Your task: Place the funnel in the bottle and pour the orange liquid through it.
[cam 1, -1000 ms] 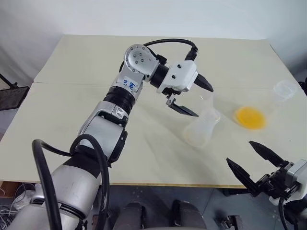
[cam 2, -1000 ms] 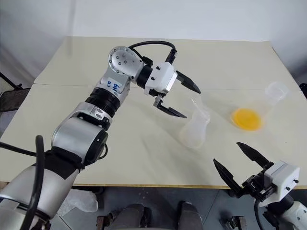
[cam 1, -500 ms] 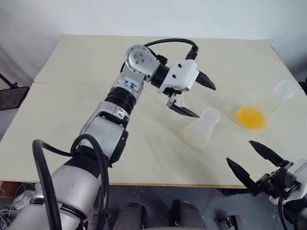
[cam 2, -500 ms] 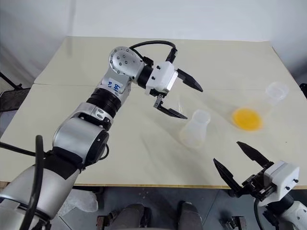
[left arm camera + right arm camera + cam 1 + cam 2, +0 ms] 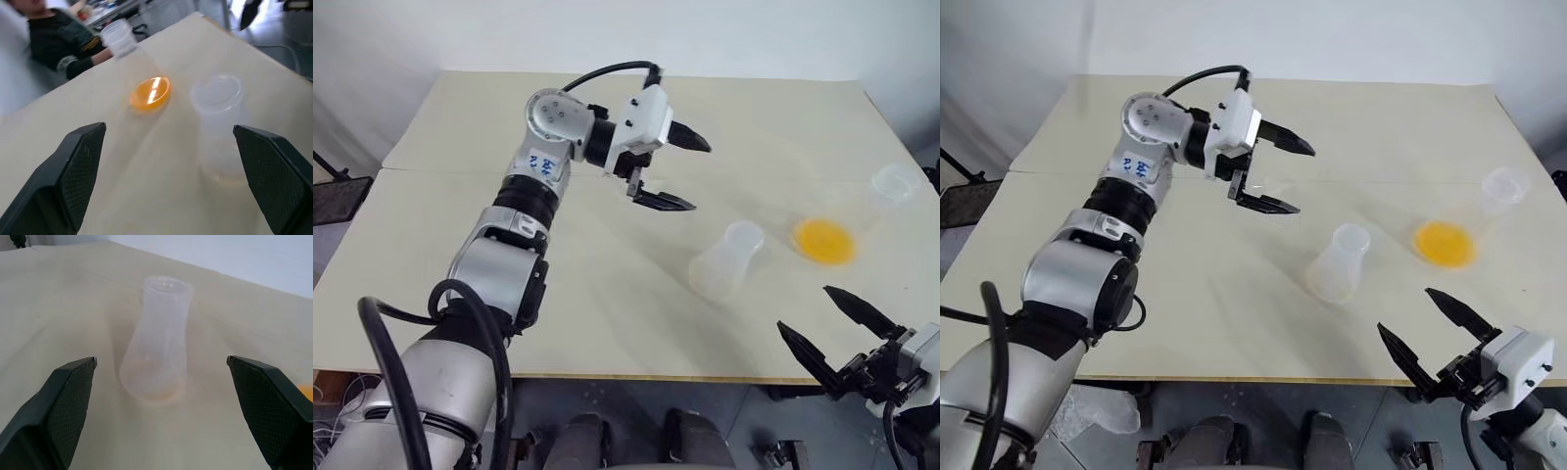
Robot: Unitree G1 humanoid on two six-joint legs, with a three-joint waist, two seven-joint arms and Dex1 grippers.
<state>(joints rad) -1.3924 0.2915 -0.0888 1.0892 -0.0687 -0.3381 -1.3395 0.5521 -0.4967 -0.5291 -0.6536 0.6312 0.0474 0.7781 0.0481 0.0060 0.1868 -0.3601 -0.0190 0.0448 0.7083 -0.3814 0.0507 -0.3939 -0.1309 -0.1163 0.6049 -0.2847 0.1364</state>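
From my head, my left gripper hangs spread and empty over the table, apart from the bottle, which stands upright with the orange liquid beside it. Along my left fingers, both lie ahead. My right gripper, released at the near edge, frames the bottle; the funnel I cannot make out.

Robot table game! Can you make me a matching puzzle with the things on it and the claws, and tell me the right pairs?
Things:
1. bottle
2. orange liquid
3. left claw
4. right claw

Clues:
A. bright and sunny coloured
B. frosted white, standing upright mid-table
C. open, low by the table's near edge
D. open, up above the table, empty

Pairs: 1-B, 2-A, 3-D, 4-C
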